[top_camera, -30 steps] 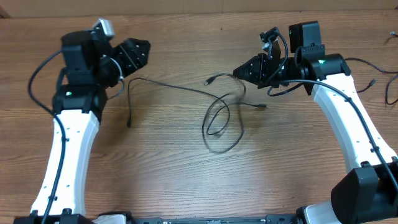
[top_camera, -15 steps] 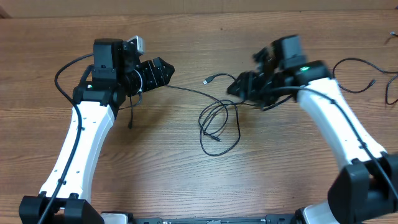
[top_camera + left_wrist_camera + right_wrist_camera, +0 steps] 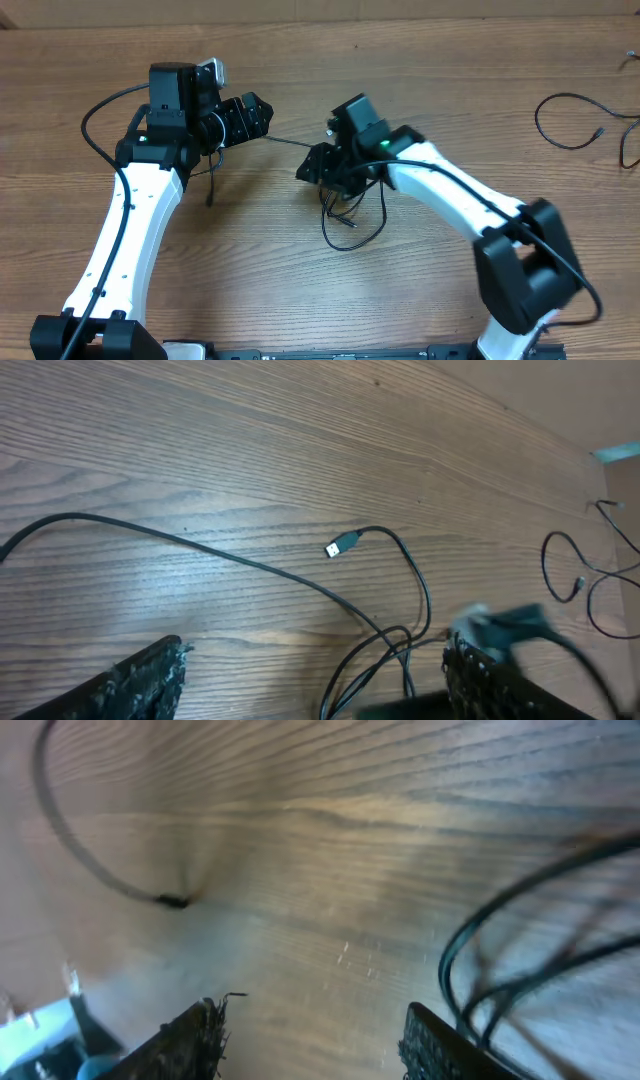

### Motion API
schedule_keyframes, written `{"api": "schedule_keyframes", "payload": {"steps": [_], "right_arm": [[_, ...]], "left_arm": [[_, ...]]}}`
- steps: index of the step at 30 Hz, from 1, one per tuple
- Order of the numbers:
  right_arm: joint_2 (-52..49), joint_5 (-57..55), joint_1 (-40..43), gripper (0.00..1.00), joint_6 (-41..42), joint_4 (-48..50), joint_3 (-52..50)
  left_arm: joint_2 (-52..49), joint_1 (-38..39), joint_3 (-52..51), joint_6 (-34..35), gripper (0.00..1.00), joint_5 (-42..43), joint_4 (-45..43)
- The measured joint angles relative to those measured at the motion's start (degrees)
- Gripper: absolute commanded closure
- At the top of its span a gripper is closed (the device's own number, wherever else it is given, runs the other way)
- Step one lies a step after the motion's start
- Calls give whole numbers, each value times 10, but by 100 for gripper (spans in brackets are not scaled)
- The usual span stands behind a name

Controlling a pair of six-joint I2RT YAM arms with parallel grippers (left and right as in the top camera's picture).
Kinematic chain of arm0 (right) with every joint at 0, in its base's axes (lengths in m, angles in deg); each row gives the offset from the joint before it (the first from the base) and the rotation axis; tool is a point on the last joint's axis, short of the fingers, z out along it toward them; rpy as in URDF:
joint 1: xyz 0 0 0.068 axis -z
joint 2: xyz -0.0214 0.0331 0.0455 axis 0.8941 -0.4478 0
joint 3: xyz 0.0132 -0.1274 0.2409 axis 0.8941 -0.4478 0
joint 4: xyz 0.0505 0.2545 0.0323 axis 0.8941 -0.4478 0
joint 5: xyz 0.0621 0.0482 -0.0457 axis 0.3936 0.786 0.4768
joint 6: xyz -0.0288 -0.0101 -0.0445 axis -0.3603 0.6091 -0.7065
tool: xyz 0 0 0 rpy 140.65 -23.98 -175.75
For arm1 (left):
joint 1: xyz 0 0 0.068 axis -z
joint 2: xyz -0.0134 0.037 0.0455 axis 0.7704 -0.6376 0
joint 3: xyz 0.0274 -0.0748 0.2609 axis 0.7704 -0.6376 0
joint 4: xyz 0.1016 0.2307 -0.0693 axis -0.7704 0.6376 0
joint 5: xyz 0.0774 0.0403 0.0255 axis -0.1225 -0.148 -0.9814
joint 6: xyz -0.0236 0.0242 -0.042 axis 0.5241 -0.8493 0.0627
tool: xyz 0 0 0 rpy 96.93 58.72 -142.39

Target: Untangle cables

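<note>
The cables (image 3: 352, 222) lie as a tangle of thin black loops at the table's middle. One strand (image 3: 290, 144) runs left from it toward my left gripper (image 3: 262, 112), and a plug end (image 3: 332, 128) lies behind. My left gripper is open, apart from the strand. In the left wrist view the plug (image 3: 343, 545) and the loops (image 3: 385, 655) lie ahead of the left gripper (image 3: 310, 685). My right gripper (image 3: 308, 170) hangs open at the tangle's left edge. In the right wrist view, bare wood shows between the right gripper's (image 3: 315, 1042) fingers. The loops (image 3: 520, 970) sit just right of them.
Two more thin black cords (image 3: 570, 118) lie apart near the table's far right edge, also seen in the left wrist view (image 3: 570, 570). A loose strand end (image 3: 208, 198) lies beside my left arm. A blurred strand with a plug (image 3: 175, 901) lies ahead of the right gripper.
My right arm has swung left across the table to the tangle's left edge and its jaws have opened. The tangle has stayed about where it was. My left arm moved right, then held.
</note>
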Motion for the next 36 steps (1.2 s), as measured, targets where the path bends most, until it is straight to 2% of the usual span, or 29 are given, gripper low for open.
{"api": "schedule_keyframes", "payload": {"steps": [4,14,16,19,22,26,28,36], "right_arm": [[-34,-35,-7,49,32,19,0],[-50,-95,-3,48,62,18,0],[-50,-99,-2,44,64,11,0],[-50,-108,-3,45,67,3,0],[-54,-116,-3,52,69,17,0],[-93,-100,-3,86,87,52,1],[-104,-85,-2,96,91,72,5],[-121,-15,2,96,61,146,6]], "left_arm": [[0,0,0,0,15,-4,0],[0,0,0,0,12,-8,4],[0,0,0,0,12,-12,5],[0,0,0,0,12,-15,5],[0,0,0,0,12,-19,5],[0,0,0,0,12,-21,7],[0,0,0,0,11,-21,9],[0,0,0,-3,8,-22,20]]}}
